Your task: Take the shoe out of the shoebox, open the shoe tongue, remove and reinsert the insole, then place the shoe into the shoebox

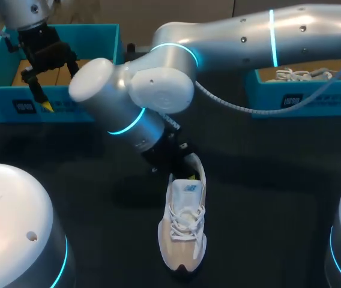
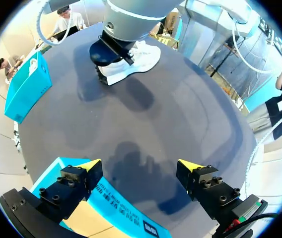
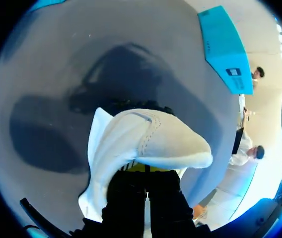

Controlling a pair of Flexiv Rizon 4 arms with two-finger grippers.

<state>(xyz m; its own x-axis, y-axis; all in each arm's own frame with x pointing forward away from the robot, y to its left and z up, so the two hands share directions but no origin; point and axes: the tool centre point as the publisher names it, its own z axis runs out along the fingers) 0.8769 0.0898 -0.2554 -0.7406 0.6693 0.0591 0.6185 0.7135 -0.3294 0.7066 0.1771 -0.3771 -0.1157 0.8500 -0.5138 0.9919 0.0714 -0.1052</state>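
Shoe (image 1: 183,223) is out of the box, on the table (image 1: 266,180) roughly mid-table, toe pointing toward the robot's side, heel toward the far side, laces up

Right gripper (image 1: 174,159): arm comes in from the right and reaches past the middle, sitting right at the shoe's heel end. In the right wrist view the two black fingers (image 3: 126,198) stand almost together with only a thin slit between them; a sliver of yellow tip shows just under the heel edge. Reads as shut inside the shoe's opening. Grey suede heel panel sits directly ahead of the fingers, white upper drops off to one side

Left gripper (image 2: 141,166): fingers spread wide, nothing between them. It hangs over the near wall of the blue shoebox (image 1: 50,108) at the far left of the table; box rim and its tan inside show under one finger in the left wrist view. The shoe is well ahead of this gripper, well apart, with the right arm's wrist on top of its heel

Second blue box (image 1: 290,99) at the far right of the table, a white laced shoe (image 1: 311,75) lying in it
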